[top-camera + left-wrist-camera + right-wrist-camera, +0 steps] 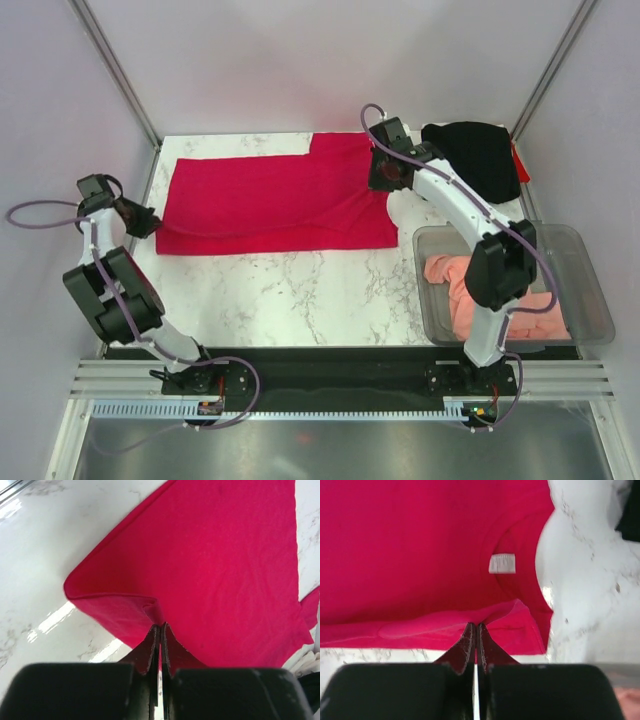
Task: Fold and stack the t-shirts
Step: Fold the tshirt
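Folding looks barely begun: L gripper [160,627] and R gripper [475,626] each clamped on red shirt [270,200] edge at tips. Black shirt [480,155] right of R gripper, pink shirt [470,285] in bin [590,290] in front of it, only the pink one crumpled. Stack at back right, black shirt on something red.

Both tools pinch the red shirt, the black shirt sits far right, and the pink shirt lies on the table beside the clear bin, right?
One slip: the pink shirt lies inside the clear bin, not beside it; the top view shows this. The left tool and right tool do pinch the red shirt, and the black shirt sits far right.
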`<state>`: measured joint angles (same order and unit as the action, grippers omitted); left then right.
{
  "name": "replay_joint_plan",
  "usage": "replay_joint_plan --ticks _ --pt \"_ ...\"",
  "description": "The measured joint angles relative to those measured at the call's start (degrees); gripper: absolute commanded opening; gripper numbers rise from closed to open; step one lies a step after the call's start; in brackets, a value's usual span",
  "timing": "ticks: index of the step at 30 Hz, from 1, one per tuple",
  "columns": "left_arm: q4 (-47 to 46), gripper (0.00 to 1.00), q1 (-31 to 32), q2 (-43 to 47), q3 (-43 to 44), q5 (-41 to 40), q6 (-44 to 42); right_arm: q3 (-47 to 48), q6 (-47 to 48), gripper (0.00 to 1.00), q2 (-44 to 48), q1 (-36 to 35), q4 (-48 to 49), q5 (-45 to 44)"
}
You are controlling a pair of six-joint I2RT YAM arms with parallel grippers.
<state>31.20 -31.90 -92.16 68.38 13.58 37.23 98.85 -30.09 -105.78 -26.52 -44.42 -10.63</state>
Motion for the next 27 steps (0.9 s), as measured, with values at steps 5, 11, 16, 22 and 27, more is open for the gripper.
replay_joint_plan --ticks 5,11,16,22,27 --pt "0.0 0.84 2.7 -10.9 9.5 2.4 -0.9 15.9 1.2 0.91 -14.2 3.3 -1.5 1.9" --pt "-0.4 1.00 3.5 -7.9 5.8 2.9 -1.9 13.8 1.6 0.93 -15.1 6.1 -0.8 1.7" --pt "-1.5 1.00 2.7 4.2 -4.5 1.4 -1.8 -14.3 -2.6 0.88 6.6 4.5 5.6 3.3" --pt "-4.1 0.99 1.4 7.0 -14.0 1.6 -1.3 -31.1 -7.7 0.84 17.7 -0.6 13.1 6.5" --pt "-5.5 0.99 1.1 3.2 -16.3 1.8 0.3 -35.0 -9.3 0.83 12.0 -1.3 15.5 7.1"
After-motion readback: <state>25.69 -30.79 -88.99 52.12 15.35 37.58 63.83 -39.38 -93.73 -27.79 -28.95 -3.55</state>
